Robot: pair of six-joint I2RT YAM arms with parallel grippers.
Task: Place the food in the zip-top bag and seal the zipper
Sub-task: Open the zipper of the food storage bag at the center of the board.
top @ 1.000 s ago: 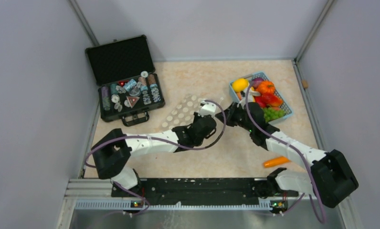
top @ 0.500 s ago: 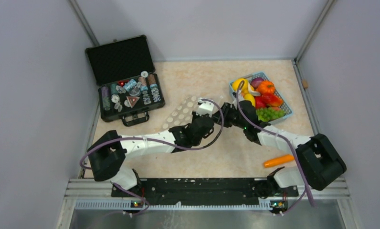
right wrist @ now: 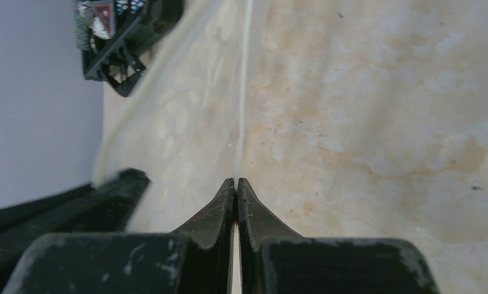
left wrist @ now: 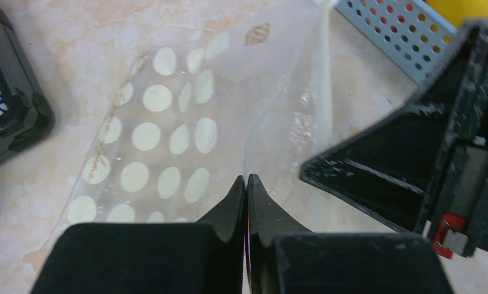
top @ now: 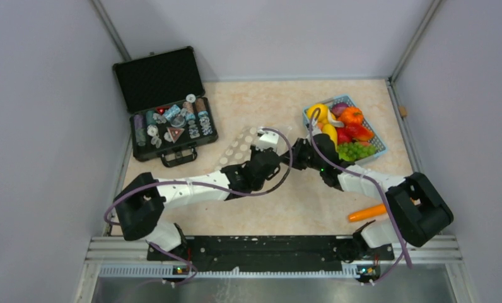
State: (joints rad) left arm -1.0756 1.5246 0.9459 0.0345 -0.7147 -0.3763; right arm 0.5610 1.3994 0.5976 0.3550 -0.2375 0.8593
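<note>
The zip-top bag (top: 237, 149) lies on the middle of the counter (top: 267, 208), between the black case (top: 166, 129) at the far left and the blue basket (top: 369, 121) at the far right. Its dotted clear film is partly lifted where the two arms meet, and the counter shows through it. The left arm (top: 192, 188) has its jaws pinched closed on a raised fold of the clear film. The right arm (top: 362, 180) has its jaws closed on a thin white edge of the bag, which looks like the zipper (left wrist: 324, 92); the wrist view sees it only edge-on.

The food (top: 346, 129) is heaped in the basket: yellow, orange, red and purple pieces, with a bunch of green grapes (top: 353, 151) at the near end. An orange carrot (top: 367, 213) lies alone on the counter at the near right, well apart from the basket. The case stands open with its lid tilted back, its tray filled with small trinkets (top: 173, 123).
</note>
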